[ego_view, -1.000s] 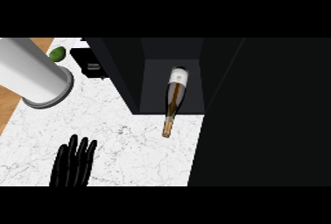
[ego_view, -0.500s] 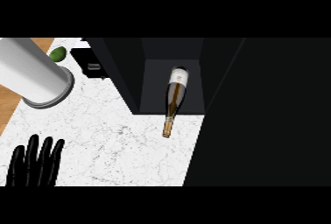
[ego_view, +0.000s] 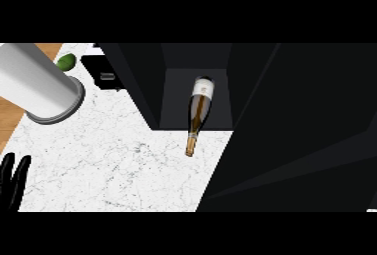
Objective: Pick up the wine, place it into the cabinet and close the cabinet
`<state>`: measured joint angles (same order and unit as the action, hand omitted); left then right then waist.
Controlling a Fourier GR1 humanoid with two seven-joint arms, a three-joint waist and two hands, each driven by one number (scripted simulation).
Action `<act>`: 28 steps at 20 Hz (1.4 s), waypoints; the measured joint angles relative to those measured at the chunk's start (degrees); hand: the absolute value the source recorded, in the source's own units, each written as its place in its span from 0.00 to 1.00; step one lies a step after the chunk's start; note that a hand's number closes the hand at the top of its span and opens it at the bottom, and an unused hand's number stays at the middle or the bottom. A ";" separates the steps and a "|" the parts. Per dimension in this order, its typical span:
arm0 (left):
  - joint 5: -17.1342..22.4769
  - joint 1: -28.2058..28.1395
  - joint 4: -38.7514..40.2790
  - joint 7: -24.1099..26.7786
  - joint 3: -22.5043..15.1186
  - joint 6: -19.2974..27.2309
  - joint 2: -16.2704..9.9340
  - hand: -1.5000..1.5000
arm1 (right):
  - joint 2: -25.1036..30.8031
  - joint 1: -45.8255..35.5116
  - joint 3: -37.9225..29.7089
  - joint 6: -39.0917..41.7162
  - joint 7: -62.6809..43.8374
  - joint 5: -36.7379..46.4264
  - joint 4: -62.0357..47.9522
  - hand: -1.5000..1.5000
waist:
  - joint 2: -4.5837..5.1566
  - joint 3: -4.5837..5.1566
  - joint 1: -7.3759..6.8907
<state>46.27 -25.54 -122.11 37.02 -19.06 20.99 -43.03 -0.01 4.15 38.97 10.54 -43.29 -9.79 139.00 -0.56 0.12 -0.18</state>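
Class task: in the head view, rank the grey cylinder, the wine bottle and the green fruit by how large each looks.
1. Grey cylinder, though it stands tall, nearer the camera, so that may exaggerate it.
2. Wine bottle.
3. Green fruit, partly hidden behind the cylinder.

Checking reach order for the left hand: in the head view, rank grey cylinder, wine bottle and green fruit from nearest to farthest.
From the left hand, at the lower left edge:
1. Grey cylinder, upper left, above the hand.
2. Wine bottle, centre; its neck tip pokes out of the cabinet toward the hand.
3. Green fruit, top left, behind the cylinder; close to the bottle's rank.
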 measured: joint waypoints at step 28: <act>7.92 2.57 2.45 -7.98 11.18 -11.10 -1.09 0.00 | 9.39 -31.43 10.29 -33.99 -0.63 10.02 -6.34 1.00 | 0.62 0.07 -1.63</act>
<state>54.19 -22.97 -119.66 29.04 -7.88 9.89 -44.12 9.38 -27.28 49.26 -23.45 -43.92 0.24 132.66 0.06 0.19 -1.81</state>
